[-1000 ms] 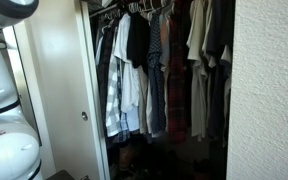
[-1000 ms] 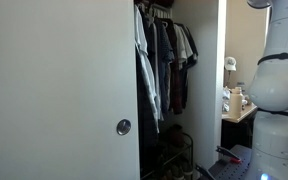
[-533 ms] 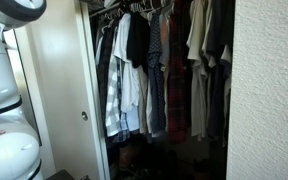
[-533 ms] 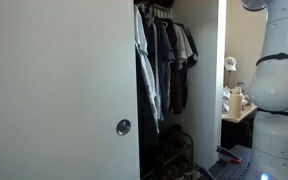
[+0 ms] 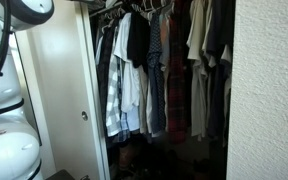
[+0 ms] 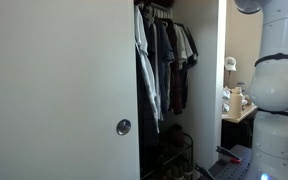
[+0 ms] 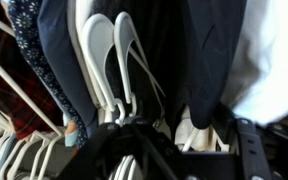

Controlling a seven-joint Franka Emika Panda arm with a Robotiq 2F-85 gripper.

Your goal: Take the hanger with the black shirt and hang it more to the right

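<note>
Black shirt hangs among lighter shirts in an exterior view, its hanger hidden. My gripper sits near white hangers. Its jaws are partly open; I cannot tell whether they are moving.

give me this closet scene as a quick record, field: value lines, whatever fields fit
setting: closet with shirts hanging in a row
black shirt: hanging near the door side, a white shirt beside it
closet door: covers part of the opening, round handle
robot arm: white, outside the closet, reaching up out of frame
white hangers: several, two close together in the middle of the wrist view
gripper: among the hangers, partly open, moving or still unclear
</note>
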